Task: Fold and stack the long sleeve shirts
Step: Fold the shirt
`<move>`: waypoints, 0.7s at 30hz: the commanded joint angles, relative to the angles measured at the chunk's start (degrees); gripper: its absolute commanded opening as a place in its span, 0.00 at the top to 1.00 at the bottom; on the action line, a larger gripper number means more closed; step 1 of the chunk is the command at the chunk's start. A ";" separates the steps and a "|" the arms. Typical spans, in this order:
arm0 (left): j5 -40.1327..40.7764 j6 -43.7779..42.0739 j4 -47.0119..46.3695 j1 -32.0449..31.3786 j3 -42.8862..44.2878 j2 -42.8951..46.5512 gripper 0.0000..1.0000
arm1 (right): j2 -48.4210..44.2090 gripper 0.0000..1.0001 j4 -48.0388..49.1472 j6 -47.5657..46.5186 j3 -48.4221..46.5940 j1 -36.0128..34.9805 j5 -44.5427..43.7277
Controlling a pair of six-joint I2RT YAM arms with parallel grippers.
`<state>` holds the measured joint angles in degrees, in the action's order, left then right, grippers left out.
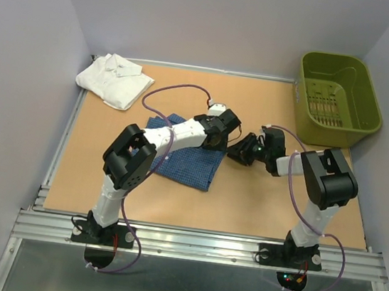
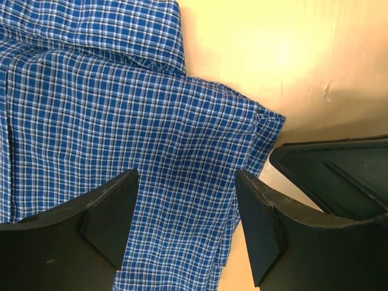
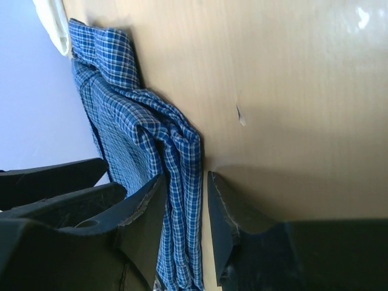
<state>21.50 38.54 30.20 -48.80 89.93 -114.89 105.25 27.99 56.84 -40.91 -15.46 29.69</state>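
Both my tools are down at the far right corner of the blue shirt.

The blue check shirt [image 1: 190, 166] lies flat in the middle of the surface [image 1: 259, 197]. My left tool [image 2: 186, 182] hangs just over the shirt, near its corner, with its jaws wide apart and nothing in them. My right tool [image 3: 185, 185] is low at the same edge and only partly open. The bunched edge of the blue shirt runs between its fingers [image 3: 148, 218]. I cannot tell if it is pinching the cloth or only sitting around it. My two tools are very close to each other. The white shirt [image 1: 113, 81] lies folded at the far left corner of the surface, well apart from the blue one. A green basket [image 1: 324, 137] sits at the far right corner.
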 commanded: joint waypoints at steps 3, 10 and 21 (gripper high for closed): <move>1.97 1.53 0.48 -0.51 2.35 1.86 0.25 | 4.17 0.61 0.14 -1.64 -2.42 -0.71 -1.92; 1.18 1.71 -0.14 -0.86 4.46 0.02 0.25 | 6.37 0.71 0.23 -2.61 -3.48 -0.80 -3.50; 3.11 6.54 0.04 -0.86 8.41 -3.49 0.25 | 5.32 1.00 0.31 -4.10 -2.60 -1.23 -4.47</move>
<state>21.87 42.19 29.87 -49.41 94.67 -116.90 110.30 31.11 55.68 -43.72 -15.90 29.39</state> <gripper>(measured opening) 0.756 0.015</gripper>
